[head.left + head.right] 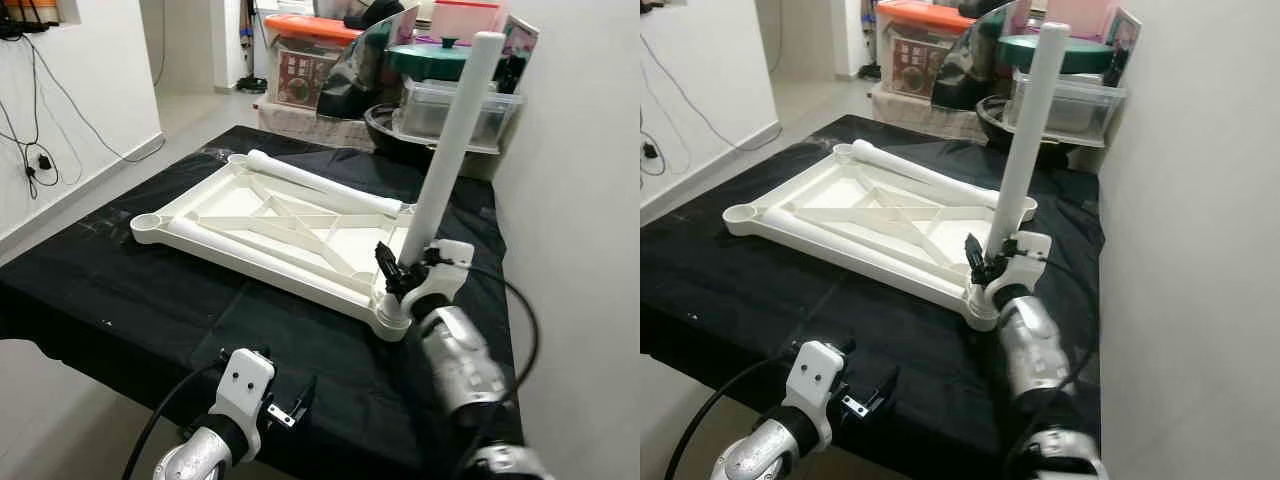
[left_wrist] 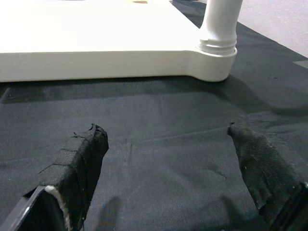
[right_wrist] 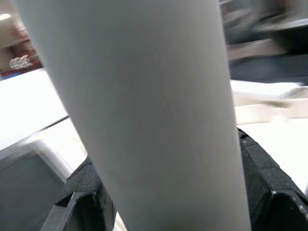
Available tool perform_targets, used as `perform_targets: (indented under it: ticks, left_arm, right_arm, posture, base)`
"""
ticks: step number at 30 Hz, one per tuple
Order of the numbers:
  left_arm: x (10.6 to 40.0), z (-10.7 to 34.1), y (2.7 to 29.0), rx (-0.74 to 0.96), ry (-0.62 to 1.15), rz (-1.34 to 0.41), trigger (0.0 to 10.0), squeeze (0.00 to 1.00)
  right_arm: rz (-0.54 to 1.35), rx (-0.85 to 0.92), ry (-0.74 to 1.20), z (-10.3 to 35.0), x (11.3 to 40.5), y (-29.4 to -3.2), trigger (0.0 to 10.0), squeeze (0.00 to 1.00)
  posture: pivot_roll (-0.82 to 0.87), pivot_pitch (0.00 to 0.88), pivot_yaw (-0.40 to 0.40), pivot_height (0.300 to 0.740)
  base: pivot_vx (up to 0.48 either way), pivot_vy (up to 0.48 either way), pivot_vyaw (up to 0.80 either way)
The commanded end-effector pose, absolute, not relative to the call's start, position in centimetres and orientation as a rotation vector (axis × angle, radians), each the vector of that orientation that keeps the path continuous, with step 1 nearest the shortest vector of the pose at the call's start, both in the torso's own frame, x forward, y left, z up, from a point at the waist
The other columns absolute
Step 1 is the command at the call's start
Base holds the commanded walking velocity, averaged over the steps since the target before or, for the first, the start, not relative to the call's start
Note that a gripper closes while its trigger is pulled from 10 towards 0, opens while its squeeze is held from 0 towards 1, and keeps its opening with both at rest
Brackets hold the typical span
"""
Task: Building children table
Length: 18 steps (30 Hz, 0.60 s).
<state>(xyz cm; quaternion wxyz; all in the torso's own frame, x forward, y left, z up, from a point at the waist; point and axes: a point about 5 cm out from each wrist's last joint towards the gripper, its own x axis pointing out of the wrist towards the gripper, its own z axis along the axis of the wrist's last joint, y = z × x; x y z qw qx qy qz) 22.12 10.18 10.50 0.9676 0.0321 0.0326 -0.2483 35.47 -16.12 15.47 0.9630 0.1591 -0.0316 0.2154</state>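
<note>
While right gripper (image 1: pixel 400 272) clamps upright leg (image 1: pixel 452 140), left gripper (image 2: pixel 168 159) open.

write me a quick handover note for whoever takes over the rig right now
Right gripper: shut on the upright table leg, low down near its base, where it stands in the near right corner socket of the upturned white tabletop.
Left gripper: open, holding nothing, above the black cloth short of the tabletop's near edge.
Two more legs lie loose on the tabletop's underside.
Done: one leg standing in its socket; whether fully seated is unclear.
Left: fit the other legs, then turn the table upright.
</note>
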Motion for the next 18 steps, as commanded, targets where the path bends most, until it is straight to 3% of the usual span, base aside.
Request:
perform_targets:
  ticks: [1,2,4,5,9,12,13,15,16,18]
  left_arm:
    - [22.0,10.1,10.0,0.062,0.084,-0.509,10.0,0.0]
    - [22.0,10.1,10.0,0.062,0.084,-0.509,10.0,0.0]
    - [22.1,10.1,10.0,0.062,0.083,-0.509,10.0,0.0]
    - [22.1,10.1,10.0,0.062,0.083,-0.509,10.0,0.0]
    - [22.1,10.1,10.0,0.063,0.082,-0.509,10.0,0.0]
    - [22.1,10.1,10.0,0.064,0.082,-0.509,10.0,0.0]
    - [22.1,10.1,10.1,0.065,0.082,-0.509,10.0,0.0]
    - [22.1,10.1,10.1,0.066,0.082,-0.509,10.0,0.0]
    - [22.1,10.1,10.1,0.066,0.082,-0.509,10.0,0.0]
    - [22.1,10.2,10.1,0.065,0.082,-0.509,10.0,0.0]
  right_arm:
    - [0.685,0.331,-0.022,15.9,35.0,-14.9,10.0,0.0]
    - [0.685,0.331,-0.022,15.9,35.0,-14.9,10.0,0.0]
    - [0.955,0.255,0.057,15.8,33.7,-15.1,10.0,0.0]
    - [0.955,0.255,0.057,15.8,33.7,-15.1,10.0,0.0]
    - [1.272,0.157,0.156,15.5,32.0,-14.6,10.0,0.0]
    - [1.344,0.143,0.16,15.9,31.9,-14.1,10.0,0.0]
    - [1.369,0.136,0.152,16.1,32.0,-13.6,6.7,0.0]
    - [1.403,0.121,0.141,16.4,32.2,-13.0,6.7,0.0]
    - [1.378,0.109,0.119,16.6,32.5,-12.6,0.0,0.0]
    - [1.325,0.094,0.097,16.6,32.9,-12.4,0.0,0.0]
  posture:
    - [0.22,0.0,-0.102,0.74]
    - [0.22,0.0,-0.102,0.74]
    - [0.22,0.0,-0.101,0.74]
    - [0.22,0.0,-0.101,0.74]
    - [0.22,0.0,-0.102,0.74]
    - [0.22,0.0,-0.102,0.74]
    - [0.22,0.0,-0.101,0.74]
    - [0.22,0.0,-0.1,0.74]
    - [0.23,0.0,-0.101,0.74]
    - [0.23,0.0,-0.101,0.74]
  base:
    - [0.0,0.0,0.0]
    - [0.0,0.0,0.0]
    - [0.0,0.0,0.0]
    - [0.0,0.0,0.0]
    - [0.0,0.0,0.0]
    - [0.0,0.0,0.0]
    - [0.0,0.0,0.0]
    - [0.0,0.0,0.0]
    - [0.0,0.0,0.0]
    - [0.0,0.0,0.0]
